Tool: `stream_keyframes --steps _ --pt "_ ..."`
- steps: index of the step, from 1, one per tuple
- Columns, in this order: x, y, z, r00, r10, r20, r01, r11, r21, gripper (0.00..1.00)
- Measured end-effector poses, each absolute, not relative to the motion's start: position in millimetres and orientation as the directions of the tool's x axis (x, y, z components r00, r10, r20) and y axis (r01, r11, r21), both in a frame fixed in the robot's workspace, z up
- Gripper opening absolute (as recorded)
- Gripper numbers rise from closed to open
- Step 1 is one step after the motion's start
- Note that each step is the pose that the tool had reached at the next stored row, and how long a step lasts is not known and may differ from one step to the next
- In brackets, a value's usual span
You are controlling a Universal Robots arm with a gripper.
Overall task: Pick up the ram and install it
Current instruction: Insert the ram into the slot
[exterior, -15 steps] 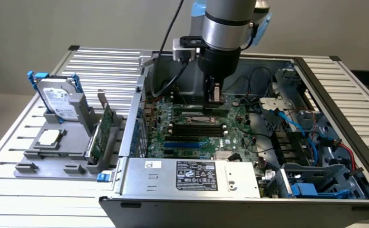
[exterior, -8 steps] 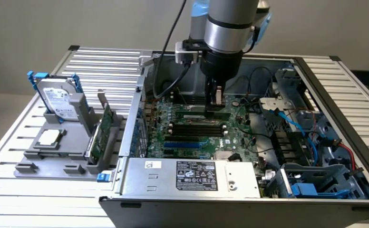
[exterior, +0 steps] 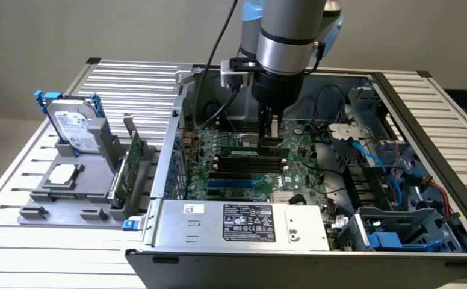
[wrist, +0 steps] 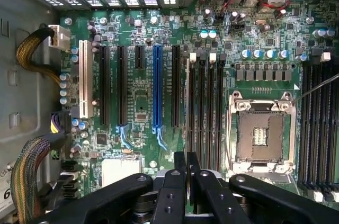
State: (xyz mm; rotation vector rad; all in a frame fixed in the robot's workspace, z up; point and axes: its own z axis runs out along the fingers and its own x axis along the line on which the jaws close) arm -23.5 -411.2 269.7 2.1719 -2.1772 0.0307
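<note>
Slatted metal table (exterior: 129, 78) carries an open case (exterior: 298, 256) before a plain beige wall. Inside it the gripper (exterior: 272, 131) stands over the board (wrist: 137, 102), its jaws closed on the ram (wrist: 186, 107). The ram shows edge-on in the wrist view, lined up along the outermost of the black slots (wrist: 204, 107) beside the socket (wrist: 262, 128). Whether the stick is seated I cannot tell. Done well, this step wants the ram kept upright and parallel to its slot, pressed straight down with even force along its length and no twist. Beside the case, on the exterior view's left, a grey fixture (exterior: 65, 198) holds a drive (exterior: 73, 129) and a card (exterior: 125, 171).
</note>
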Motion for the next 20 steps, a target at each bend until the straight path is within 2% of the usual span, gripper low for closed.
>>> stream_keyframes --steps 20 --pt "-25.7 -404.3 239.6 -0.001 -0.998 0.065 -0.999 0.003 0.033 0.13"
